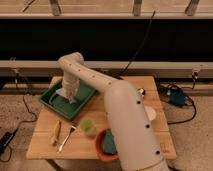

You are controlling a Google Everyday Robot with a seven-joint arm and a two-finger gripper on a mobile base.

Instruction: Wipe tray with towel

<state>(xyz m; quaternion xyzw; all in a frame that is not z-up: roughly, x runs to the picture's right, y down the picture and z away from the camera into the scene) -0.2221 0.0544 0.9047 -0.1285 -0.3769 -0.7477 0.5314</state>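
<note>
One claw (71, 97) points straight down into the tray (54, 105) at the counter's (45, 142) rear left corner, clamped shut on the towel (63, 93), which is pressed onto the tray floor directly beneath it; most bare floor lies toward the counter's front edge.

No writing, label, brand or number seems readable on anything in this view.

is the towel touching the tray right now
Touching. The camera view shows the towel bunched on the floor of the tray, beneath the gripper, which is down inside the tray; no gap shows.
</note>
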